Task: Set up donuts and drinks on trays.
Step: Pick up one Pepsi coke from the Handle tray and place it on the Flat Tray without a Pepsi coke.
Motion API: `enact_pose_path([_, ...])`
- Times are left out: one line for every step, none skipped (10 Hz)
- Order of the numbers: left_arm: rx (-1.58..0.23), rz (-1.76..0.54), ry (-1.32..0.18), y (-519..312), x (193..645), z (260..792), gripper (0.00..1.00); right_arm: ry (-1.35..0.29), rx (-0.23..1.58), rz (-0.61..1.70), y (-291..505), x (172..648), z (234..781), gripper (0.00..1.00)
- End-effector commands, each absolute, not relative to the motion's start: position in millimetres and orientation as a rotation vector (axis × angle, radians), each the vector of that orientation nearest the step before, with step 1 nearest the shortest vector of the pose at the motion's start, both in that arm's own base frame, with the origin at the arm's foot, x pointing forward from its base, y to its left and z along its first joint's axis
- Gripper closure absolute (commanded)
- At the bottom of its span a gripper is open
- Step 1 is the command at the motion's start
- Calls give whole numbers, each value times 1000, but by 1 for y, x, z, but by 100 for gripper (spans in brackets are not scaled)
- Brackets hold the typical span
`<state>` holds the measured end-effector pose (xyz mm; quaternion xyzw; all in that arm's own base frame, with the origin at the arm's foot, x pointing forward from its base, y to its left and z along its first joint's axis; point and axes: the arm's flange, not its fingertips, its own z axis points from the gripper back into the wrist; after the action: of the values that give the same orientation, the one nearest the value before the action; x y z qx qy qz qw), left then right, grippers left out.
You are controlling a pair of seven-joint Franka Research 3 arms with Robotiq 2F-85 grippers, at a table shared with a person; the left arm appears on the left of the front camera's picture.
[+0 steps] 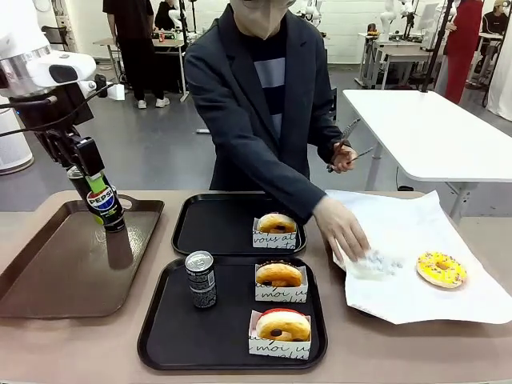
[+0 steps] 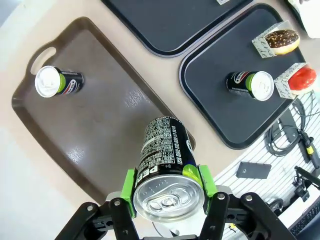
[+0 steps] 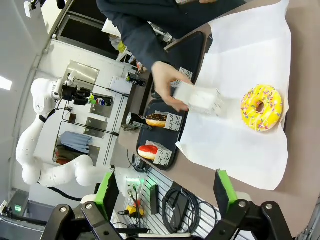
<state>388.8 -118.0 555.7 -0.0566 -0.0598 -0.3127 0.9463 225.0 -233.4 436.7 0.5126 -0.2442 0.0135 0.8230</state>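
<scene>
My left gripper (image 1: 98,192) (image 2: 169,189) is shut on a black Pepsi can (image 1: 105,202) (image 2: 166,165), held in the air over the dark-brown tray (image 1: 56,264). A second Pepsi can (image 2: 56,81) stands on that tray. The near black tray (image 1: 160,328) holds a dark grey can (image 1: 201,278) and two sleeved donuts, chocolate (image 1: 279,276) and red-topped (image 1: 278,326). The far black tray (image 1: 208,224) holds one sleeved donut (image 1: 276,225). A yellow-iced donut (image 1: 441,269) (image 3: 261,107) lies on white paper. My right gripper (image 3: 165,192) is open, off the paper's edge.
The person reaches across the far tray, a hand (image 1: 344,230) holding a white paper sleeve (image 1: 373,263) (image 3: 200,100) over the white paper sheet (image 1: 416,232); the other hand holds tongs (image 1: 346,152). Cables and a black box (image 2: 253,170) lie beyond the table's near edge.
</scene>
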Motion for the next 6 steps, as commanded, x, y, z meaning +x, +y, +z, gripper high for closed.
enact_pose_path([-125, -631, -125, -117, 387, 560, 41, -556, 1112, 36, -233, 227, 438, 0])
enact_pose_path([-125, -631, -125, -117, 387, 560, 41, -556, 1112, 36, -233, 227, 438, 0])
enact_pose_path([-125, -631, -125, -117, 387, 560, 41, -556, 1112, 36, -233, 227, 438, 0])
enact_pose_path([-125, -631, -125, -117, 387, 560, 41, -556, 1112, 36, -233, 227, 438, 0])
enact_pose_path([-125, -631, -125, -117, 387, 560, 41, -556, 1112, 36, -233, 227, 438, 0])
enact_pose_path([-125, -631, -125, -117, 387, 560, 41, -556, 1112, 36, -233, 227, 438, 0])
